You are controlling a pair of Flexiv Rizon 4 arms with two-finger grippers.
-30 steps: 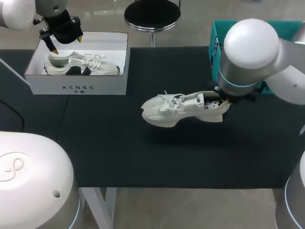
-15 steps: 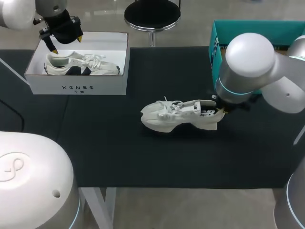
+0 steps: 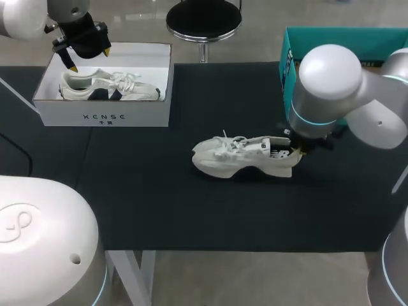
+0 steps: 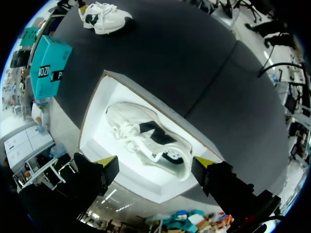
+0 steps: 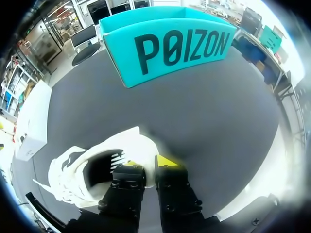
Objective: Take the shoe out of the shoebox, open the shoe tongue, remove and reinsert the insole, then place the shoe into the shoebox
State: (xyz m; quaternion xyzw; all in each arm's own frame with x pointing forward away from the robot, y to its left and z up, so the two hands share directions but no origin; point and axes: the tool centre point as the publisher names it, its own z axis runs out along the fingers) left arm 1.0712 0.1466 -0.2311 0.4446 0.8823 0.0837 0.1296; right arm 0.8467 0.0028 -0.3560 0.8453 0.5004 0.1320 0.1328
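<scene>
Right gripper (image 5: 148, 161) grips the shoe's (image 3: 239, 156) heel; left gripper (image 3: 89, 58) hovers over shoebox (image 3: 102, 116)

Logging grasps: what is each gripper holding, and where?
Right gripper pinches the white shoe at its heel collar; left gripper, open above the shoebox, holds nothing.

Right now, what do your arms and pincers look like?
The left arm and right arm have rounded white and grey shells; the right shows a thin cyan ring at a joint. The left pincer and right pincer are black, each with two blocky fingers ending in bright yellow tips.
</scene>
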